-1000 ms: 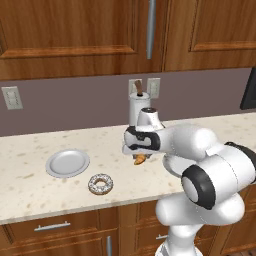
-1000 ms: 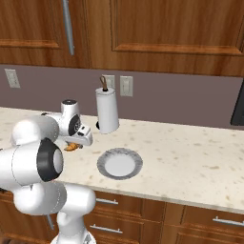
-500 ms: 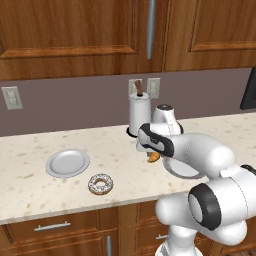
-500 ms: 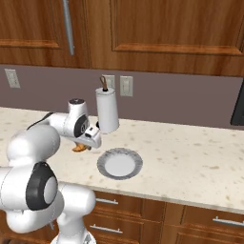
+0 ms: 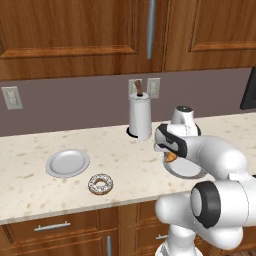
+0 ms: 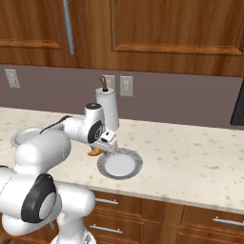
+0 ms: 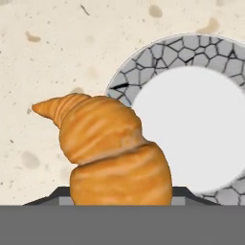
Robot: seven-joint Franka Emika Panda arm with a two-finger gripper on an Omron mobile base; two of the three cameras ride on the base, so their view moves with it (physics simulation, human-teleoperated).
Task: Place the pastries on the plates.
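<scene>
Hand view: golden-orange croissant large in the foreground, pinched in the gripper and carried in the air, one pointed tip sticking out to the picture's left. Below and beyond the pastry, speckled beige counter and a round plate with a plain pale centre and a cracked-stone pattern on its rim; croissant overlapping the near rim of that plate, mostly over bare counter.

Left base view: gripper closed on the croissant, hovering over the left edge of the patterned plate. Tall white paper towel holder standing behind and to the left of that plate, near the back wall. Second plate, plain light grey, well to the left of the holder and nearer the counter front. Ring donut with white speckled icing lying on the counter just beside that grey plate, to its front right, not on it.

Right base view: croissant hanging at the left rim of the patterned plate, the holder upright just behind it.
</scene>
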